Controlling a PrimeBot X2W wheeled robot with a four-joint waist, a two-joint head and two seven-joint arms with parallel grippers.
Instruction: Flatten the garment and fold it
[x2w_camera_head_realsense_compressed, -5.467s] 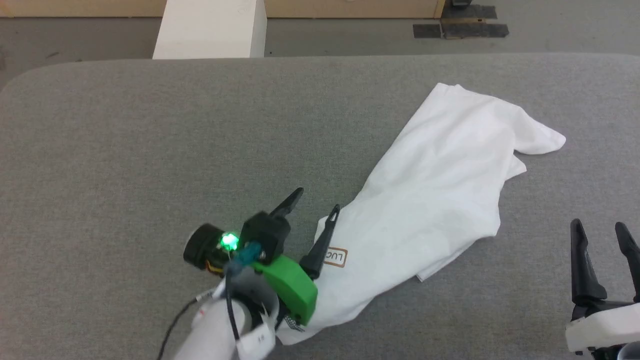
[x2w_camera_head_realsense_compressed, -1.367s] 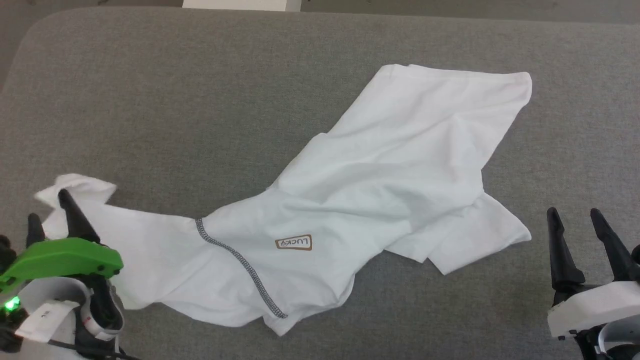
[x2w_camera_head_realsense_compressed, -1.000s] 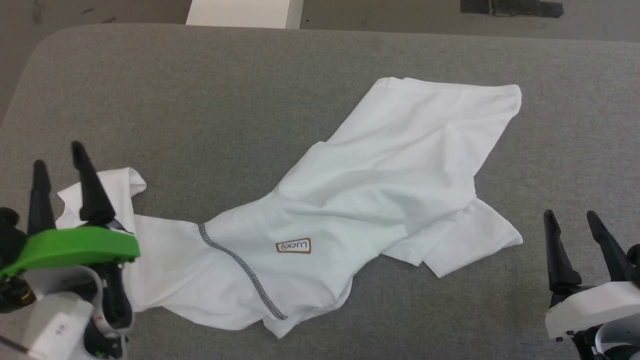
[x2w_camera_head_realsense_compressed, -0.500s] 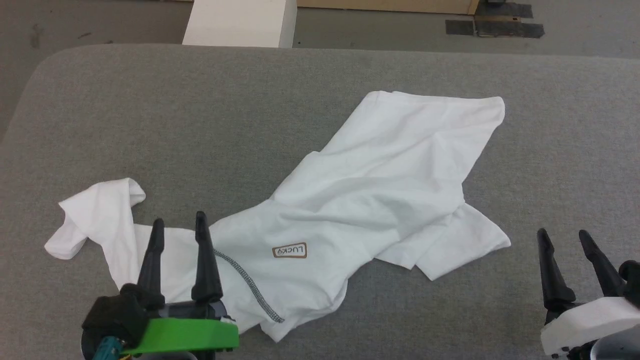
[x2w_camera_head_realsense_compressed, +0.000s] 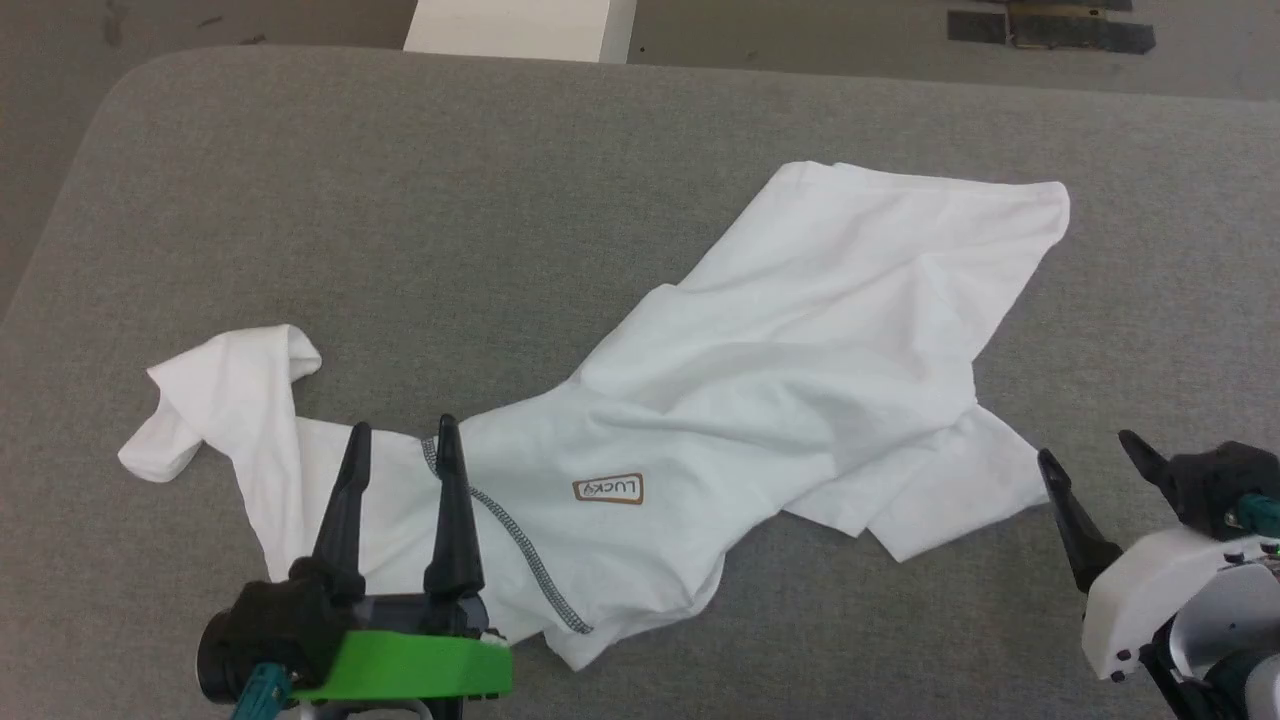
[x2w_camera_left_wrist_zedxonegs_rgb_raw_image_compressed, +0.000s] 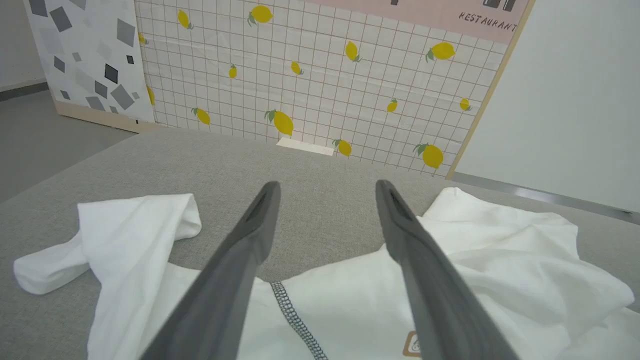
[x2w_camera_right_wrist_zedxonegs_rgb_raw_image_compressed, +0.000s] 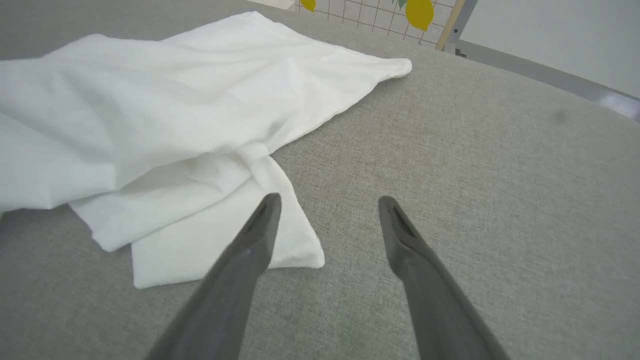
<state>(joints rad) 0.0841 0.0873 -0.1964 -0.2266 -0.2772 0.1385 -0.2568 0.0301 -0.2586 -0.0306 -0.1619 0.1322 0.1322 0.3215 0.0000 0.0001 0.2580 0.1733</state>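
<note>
Our left hand (x2w_camera_head_realsense_compressed: 403, 425) has its two dark fingers spread wide with nothing between them, and it points across the near part of the garment (x2w_camera_head_realsense_compressed: 800, 330), a white long-sleeved shirt lying rumpled on the grey desk (x2w_camera_head_realsense_compressed: 400, 200). Under and between these fingers we see white cloth; whether the fingers touch it we cannot tell. The grey stitched seam (x2w_camera_head_realsense_compressed: 520, 545) starts just beside the right finger's tip and slants away to that hand's right and back toward the wrist, and the small brown-bordered logo patch (x2w_camera_head_realsense_compressed: 608, 489) lies farther to the hand's right, beyond the seam. To the hand's left and a little ahead, a sleeve (x2w_camera_head_realsense_compressed: 230, 380) bends over with its end curled and doubled. In the left wrist view bare desk shows ahead of the fingertips, and past the desk's far edge stands a gridded wall panel (x2w_camera_left_wrist_zedxonegs_rgb_raw_image_compressed: 325, 75) printed with lemons. Our right hand (x2w_camera_head_realsense_compressed: 1087, 446) is also wide open and holds nothing; it sits well to the right of the left hand, over bare desk. A folded flap (x2w_camera_right_wrist_zedxonegs_rgb_raw_image_compressed: 200, 245) sticking out from under the shirt's body lies just beside its left finger, and the rest of the shirt spreads ahead and to the left of this hand, up to a straight hem (x2w_camera_head_realsense_compressed: 930, 190) at the far end.
</note>
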